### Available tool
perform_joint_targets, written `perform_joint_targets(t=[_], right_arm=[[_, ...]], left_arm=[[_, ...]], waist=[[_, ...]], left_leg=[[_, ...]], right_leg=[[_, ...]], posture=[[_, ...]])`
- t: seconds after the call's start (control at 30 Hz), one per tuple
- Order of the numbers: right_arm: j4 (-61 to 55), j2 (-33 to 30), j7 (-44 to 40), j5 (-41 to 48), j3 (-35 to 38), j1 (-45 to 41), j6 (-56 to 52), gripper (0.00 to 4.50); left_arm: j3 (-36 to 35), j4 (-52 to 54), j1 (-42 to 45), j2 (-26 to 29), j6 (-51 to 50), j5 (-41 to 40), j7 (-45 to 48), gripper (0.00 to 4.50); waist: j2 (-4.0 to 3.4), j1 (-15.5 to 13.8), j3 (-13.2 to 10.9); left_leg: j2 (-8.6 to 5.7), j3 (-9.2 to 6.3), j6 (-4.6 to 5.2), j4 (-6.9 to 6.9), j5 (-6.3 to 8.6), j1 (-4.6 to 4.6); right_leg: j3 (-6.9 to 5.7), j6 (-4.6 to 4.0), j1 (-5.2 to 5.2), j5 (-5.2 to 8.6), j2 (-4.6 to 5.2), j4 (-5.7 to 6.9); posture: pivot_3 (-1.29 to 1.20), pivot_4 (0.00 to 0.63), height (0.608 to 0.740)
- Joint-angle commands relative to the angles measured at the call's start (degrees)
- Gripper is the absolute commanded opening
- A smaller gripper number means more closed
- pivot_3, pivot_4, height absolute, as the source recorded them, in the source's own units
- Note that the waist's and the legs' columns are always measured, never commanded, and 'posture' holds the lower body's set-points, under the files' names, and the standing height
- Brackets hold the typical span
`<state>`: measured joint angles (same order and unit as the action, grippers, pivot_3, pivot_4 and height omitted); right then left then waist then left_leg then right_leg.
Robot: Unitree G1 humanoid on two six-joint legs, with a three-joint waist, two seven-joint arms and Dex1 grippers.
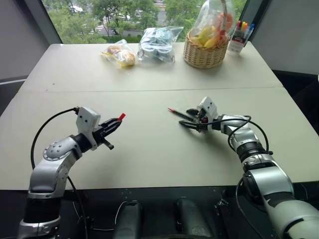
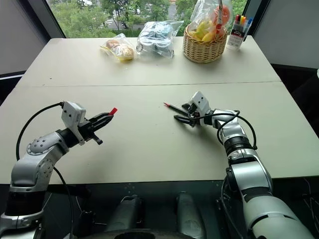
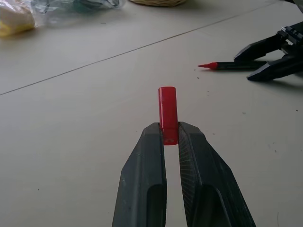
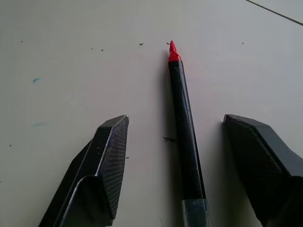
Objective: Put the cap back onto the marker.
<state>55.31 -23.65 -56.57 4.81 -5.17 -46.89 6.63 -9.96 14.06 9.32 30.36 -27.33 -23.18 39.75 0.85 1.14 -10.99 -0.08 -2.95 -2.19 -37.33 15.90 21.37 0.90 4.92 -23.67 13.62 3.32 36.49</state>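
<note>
With our left gripper (image 1: 117,121) pinching the cap (image 1: 121,117) at centre-left, our right gripper (image 4: 189,142) gapes astride the marker (image 4: 185,137) lying mid-frame (2 fingers clear), so uneven closing could roll it aside.

Far end of the table (image 1: 149,149): wicker basket (image 1: 204,54) of bagged fruit, cup of coloured markers (image 1: 238,35) beside it, two plastic bags (image 1: 158,44) of stuff further left.

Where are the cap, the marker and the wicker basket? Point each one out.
the cap (image 3: 167,111): left wrist view, middle of its red side.
the marker (image 4: 184,127): right wrist view, middle of its dark barrel.
wicker basket (image 1: 203,56): left eye view, woven front wall.
</note>
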Motion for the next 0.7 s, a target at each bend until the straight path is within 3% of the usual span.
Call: perform_joint_targets(t=[0.03, 0.1, 0.37, 0.53, 0.7], right_arm=[[-0.63, -0.15, 0.04, -0.82, 0.31, 1.29, -0.12, 1.04], [-1.64, -0.15, -0.11, -0.94, 0.08, 1.85, -0.34, 0.03], [-8.78, -1.34, -0.34, -2.75, -1.5, 2.78, 0.45, 0.03], [-18.18, -5.3, -3.27, -5.15, -3.6, 3.16, 2.58, 0.03], [-31.97, -10.6, -9.43, -3.62, -4.18, 3.65, -2.14, 0.03]], left_arm=[[0.11, 1.2, 1.01, 0.69, 0.96, -0.34, 0.25, 0.0], [0.5, 0.85, 1.29, 1.03, 1.29, -0.21, 0.9, 0.0], [6.26, -4.66, 4.59, 3.19, 8.41, 2.91, 8.47, 0.0], [9.16, -13.84, 10.75, 3.13, 16.58, 4.66, 14.72, 0.0], [11.54, -28.82, 19.01, 2.41, 30.78, 8.53, 21.12, 0.0]], waist=[[0.0, -0.05, 0.0], [0.0, -0.11, 0.0], [-0.02, -0.23, 0.0], [-0.08, -0.16, -0.04], [-0.09, -0.02, -0.05]], left_leg=[[0.0, 0.0, 0.0, 0.0, 0.0, -0.01], [0.0, -0.01, 0.0, -0.01, 0.0, -0.02], [-0.01, 0.0, 0.0, 0.0, 0.0, -0.02], [-0.03, 0.01, -0.02, 0.0, -0.01, 0.06], [-0.03, 0.01, -0.02, 0.03, -0.01, 0.09]], right_leg=[[0.0, 0.0, 0.01, 0.0, 0.0, 0.0], [-0.01, 0.0, 0.04, 0.0, 0.0, 0.0], [-0.01, 0.0, 0.04, 0.0, 0.01, -0.03], [-0.02, 0.0, -0.03, 0.0, 0.01, -0.07], [-0.03, 0.0, -0.08, 0.0, -0.01, -0.08]], posture=[[0.0, 0.15, 0.74], [0.0, 0.15, 0.74], [0.0, 0.15, 0.74], [0.0, 0.15, 0.74], [0.0, 0.15, 0.74]])
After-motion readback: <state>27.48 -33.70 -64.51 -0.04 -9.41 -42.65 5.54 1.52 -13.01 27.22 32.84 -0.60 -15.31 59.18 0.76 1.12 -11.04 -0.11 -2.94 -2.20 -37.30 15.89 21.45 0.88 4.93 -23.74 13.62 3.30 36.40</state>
